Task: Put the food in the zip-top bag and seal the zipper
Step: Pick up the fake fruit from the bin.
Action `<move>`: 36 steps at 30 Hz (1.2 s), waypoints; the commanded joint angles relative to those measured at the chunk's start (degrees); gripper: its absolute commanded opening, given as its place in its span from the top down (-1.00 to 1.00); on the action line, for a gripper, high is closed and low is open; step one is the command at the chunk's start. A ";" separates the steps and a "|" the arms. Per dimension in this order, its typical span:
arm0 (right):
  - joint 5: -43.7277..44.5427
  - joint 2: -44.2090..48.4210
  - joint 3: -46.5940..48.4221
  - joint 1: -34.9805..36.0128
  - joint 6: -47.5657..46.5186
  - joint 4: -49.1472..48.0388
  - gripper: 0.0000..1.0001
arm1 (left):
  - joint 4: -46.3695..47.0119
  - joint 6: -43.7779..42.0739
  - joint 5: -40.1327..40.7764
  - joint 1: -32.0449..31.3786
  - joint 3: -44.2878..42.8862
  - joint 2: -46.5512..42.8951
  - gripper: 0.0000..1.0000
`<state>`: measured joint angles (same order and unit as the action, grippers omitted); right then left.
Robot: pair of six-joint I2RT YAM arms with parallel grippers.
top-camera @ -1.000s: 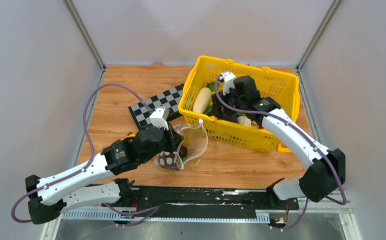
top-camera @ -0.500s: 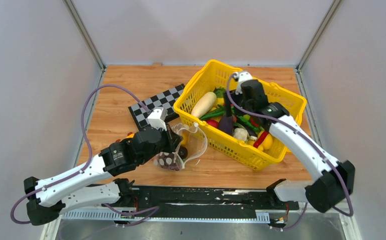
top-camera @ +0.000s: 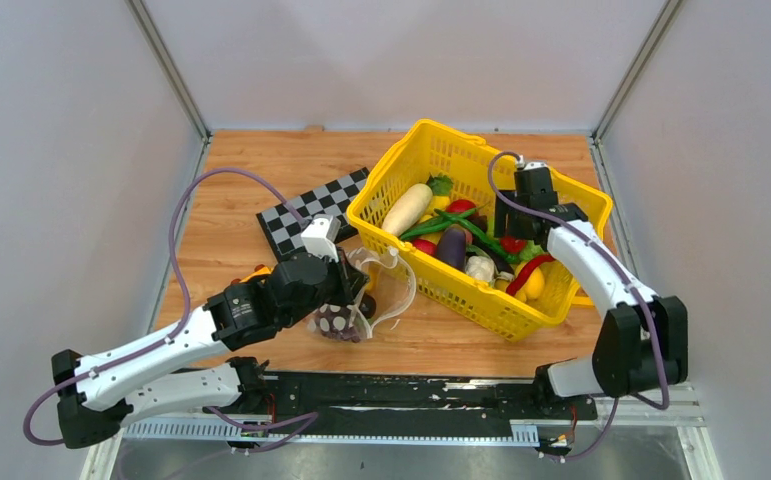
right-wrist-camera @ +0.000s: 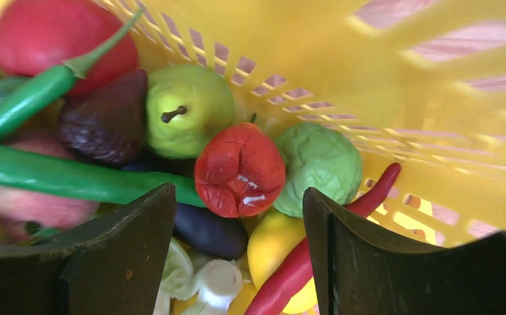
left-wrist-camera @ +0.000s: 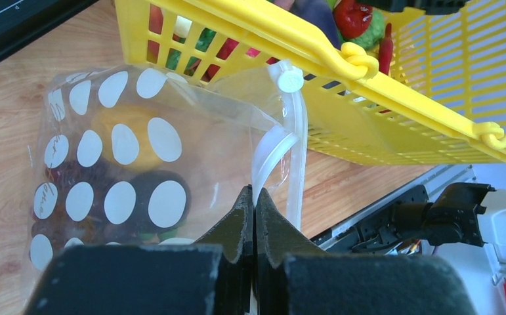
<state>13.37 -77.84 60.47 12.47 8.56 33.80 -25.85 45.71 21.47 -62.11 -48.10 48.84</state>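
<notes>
Your left end effector [left-wrist-camera: 254,197] clamps the zipper [left-wrist-camera: 266,154]; your released right end effector [right-wrist-camera: 239,197] could nudge the red tomato [right-wrist-camera: 239,169] away.

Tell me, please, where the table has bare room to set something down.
The table is bare behind the checkerboard and in the near strip between the basket and the rail. It is crowded where the bag, pinched by the left gripper, sits in front of the checkerboard.

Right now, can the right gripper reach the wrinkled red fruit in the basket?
Probably yes: the right gripper hangs open over the wrinkled red fruit, which lies on top, nothing between.
</notes>
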 commanded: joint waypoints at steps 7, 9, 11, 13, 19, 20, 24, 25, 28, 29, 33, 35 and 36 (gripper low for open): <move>1.91 -9.60 1.32 -1.62 -4.48 -3.65 -0.44 | 0.96 -0.32 1.02 0.07 -0.08 -2.42 1.00; 0.09 -10.68 0.71 -2.49 -5.01 -4.64 -0.39 | 0.82 -0.20 1.40 0.08 0.13 -2.73 1.00; -1.32 -11.61 0.38 -3.10 -5.06 -4.35 -0.33 | 0.89 -0.10 1.54 0.08 0.19 -2.78 1.00; -1.70 -11.88 0.00 -3.24 -5.24 -4.23 -0.23 | 0.98 -0.08 1.34 0.13 0.12 -2.62 1.00; -1.34 -8.59 -1.23 -3.24 -5.90 -4.76 0.07 | 1.48 -0.19 0.79 0.14 0.02 -1.72 1.00; -1.43 -7.35 -1.57 -3.24 -5.98 -5.05 0.13 | 1.50 -0.14 0.81 0.07 0.02 -1.67 1.00; -2.52 0.21 -3.66 -3.24 -5.52 -6.96 0.19 | 1.57 -0.10 0.91 0.11 0.11 -1.56 1.00; -3.04 2.02 -4.24 -3.24 -5.36 -7.45 0.19 | 1.73 -0.10 0.88 0.06 0.04 -1.63 1.00; -5.86 6.37 -5.49 -3.24 -4.53 -8.12 0.21 | 1.80 -0.10 0.95 0.12 -0.07 -1.33 1.00; -6.87 7.46 -5.62 -3.24 -4.27 -8.13 0.21 | 1.85 -0.02 1.02 0.10 -0.08 -1.25 1.00; -10.42 10.60 -5.38 -3.24 -3.04 -7.17 0.22 | 2.04 -0.01 0.73 0.13 -0.22 -0.90 1.00; -12.16 12.17 -5.27 -3.24 -2.59 -7.04 0.22 | 2.06 0.02 0.70 0.09 -0.18 -0.88 1.00; -12.40 12.93 -5.24 -3.24 -2.31 -7.20 0.22 | 1.97 -0.01 0.67 0.14 -0.16 -0.90 1.00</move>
<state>5.08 -67.68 55.11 9.43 4.25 28.21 -25.89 45.78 21.89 -62.11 -47.92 47.92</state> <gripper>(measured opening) 0.552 0.008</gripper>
